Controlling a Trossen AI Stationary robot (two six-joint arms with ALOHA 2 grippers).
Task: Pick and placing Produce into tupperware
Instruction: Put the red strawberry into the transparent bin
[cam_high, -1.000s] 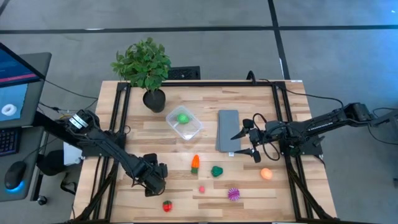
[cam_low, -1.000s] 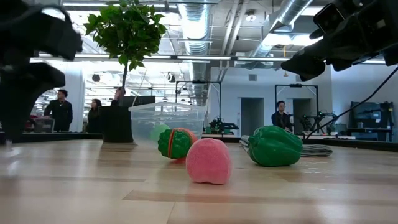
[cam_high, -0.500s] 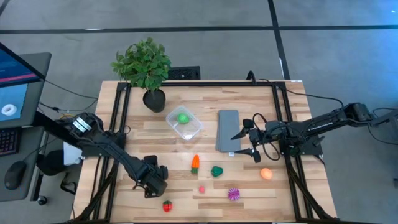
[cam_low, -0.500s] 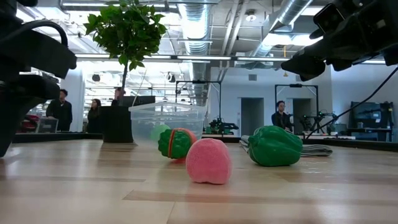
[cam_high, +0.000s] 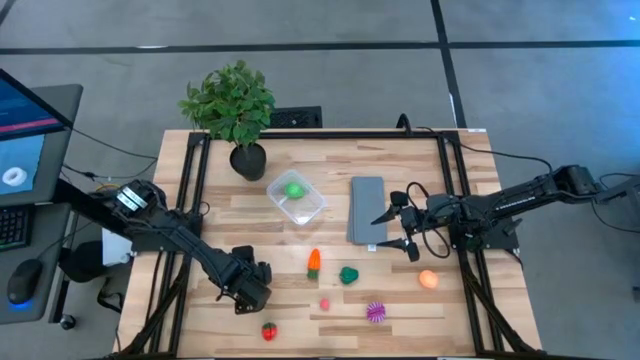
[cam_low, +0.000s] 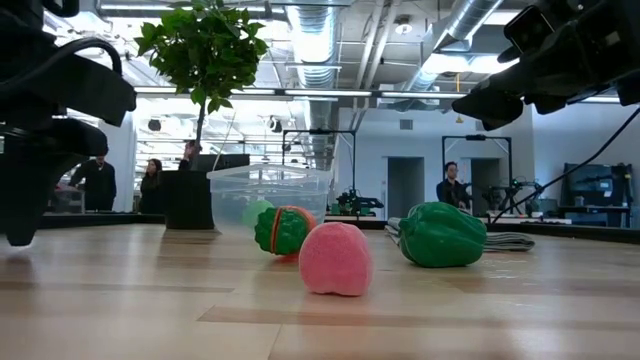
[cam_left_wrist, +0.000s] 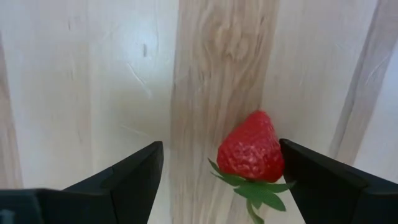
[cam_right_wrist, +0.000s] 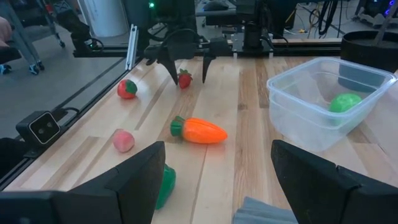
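My left gripper (cam_high: 247, 290) points down over the table's near left part, open. Its fingers stand on either side of a red strawberry (cam_left_wrist: 250, 149) without touching it; the berry lies on the wood, closer to one finger. The right wrist view shows this gripper (cam_right_wrist: 187, 70) and the berry (cam_right_wrist: 184, 78). A second red piece (cam_high: 268, 331) lies near the front edge. The clear tupperware (cam_high: 297, 198) holds a green ball (cam_high: 294, 189). An orange carrot (cam_high: 314, 262), a dark green piece (cam_high: 348, 275), a pink piece (cam_high: 324, 303), a spiky purple ball (cam_high: 375, 311) and an orange ball (cam_high: 428, 279) lie loose. My right gripper (cam_high: 383, 231) waits open above the table's right part.
A flat grey slab (cam_high: 367, 208) lies right of the tupperware, under my right gripper's fingertips. A potted plant (cam_high: 232, 110) stands at the far left. Black frame rails (cam_high: 190, 200) run along both table sides. People stand in the room beyond the table.
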